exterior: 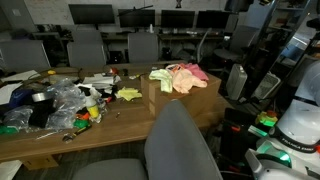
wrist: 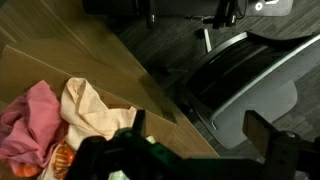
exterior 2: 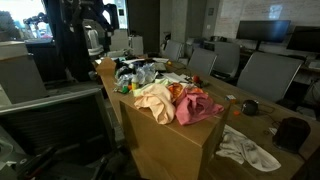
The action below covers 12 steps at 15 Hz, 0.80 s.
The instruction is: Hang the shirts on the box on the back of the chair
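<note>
Four shirts lie in a heap on top of the brown cardboard box (exterior: 185, 105) (exterior 2: 165, 145): pale yellow-green (exterior: 160, 75), peach-orange (exterior: 180, 83) (exterior 2: 153, 100), orange-and-white and pink (exterior: 196, 72) (exterior 2: 196, 106). In the wrist view the pink shirt (wrist: 30, 120) and a pale one (wrist: 92, 112) rest on the box (wrist: 25, 75) at the lower left. My gripper (wrist: 200, 130) hangs open above the gap between the box and the grey chair (wrist: 255, 92), with nothing between its fingers. The chair's tall rounded backrest (exterior: 182, 142) stands in front of the box.
A wooden table (exterior: 40, 135) beside the box is covered with clutter (exterior: 55, 105). More grey office chairs (exterior: 86, 47) and monitors (exterior: 92, 14) line the back. A white cloth (exterior 2: 246, 148) and a black round object (exterior 2: 292, 132) lie beside the box. The robot's base (exterior: 300, 128) stands nearby.
</note>
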{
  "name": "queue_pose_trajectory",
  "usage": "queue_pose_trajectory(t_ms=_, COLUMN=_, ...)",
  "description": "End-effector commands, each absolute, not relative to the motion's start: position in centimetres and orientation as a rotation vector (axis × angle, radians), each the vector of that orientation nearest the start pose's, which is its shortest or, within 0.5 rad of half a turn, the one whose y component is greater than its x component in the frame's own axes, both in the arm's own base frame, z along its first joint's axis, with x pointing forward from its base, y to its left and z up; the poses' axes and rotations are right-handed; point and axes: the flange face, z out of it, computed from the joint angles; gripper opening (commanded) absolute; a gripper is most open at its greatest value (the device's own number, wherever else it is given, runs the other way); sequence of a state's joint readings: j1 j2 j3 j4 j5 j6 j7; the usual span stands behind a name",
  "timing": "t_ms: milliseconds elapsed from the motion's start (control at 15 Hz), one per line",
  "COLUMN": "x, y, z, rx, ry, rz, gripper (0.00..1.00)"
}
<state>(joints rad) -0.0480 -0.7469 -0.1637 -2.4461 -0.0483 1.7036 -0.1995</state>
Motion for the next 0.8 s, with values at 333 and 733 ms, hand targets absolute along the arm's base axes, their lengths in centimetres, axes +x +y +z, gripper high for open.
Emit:
queue_pose_trajectory(t_ms=333, x=35.1, y=-8.4, z=55.5, rx=-3.130, ry=0.012, rz=-0.087, gripper=1.00)
queue_pose_trajectory(t_ms=733, x=41.6, y=-9.6, z=57.6, rx=-3.159, ry=0.239, rz=-0.351, gripper=1.00)
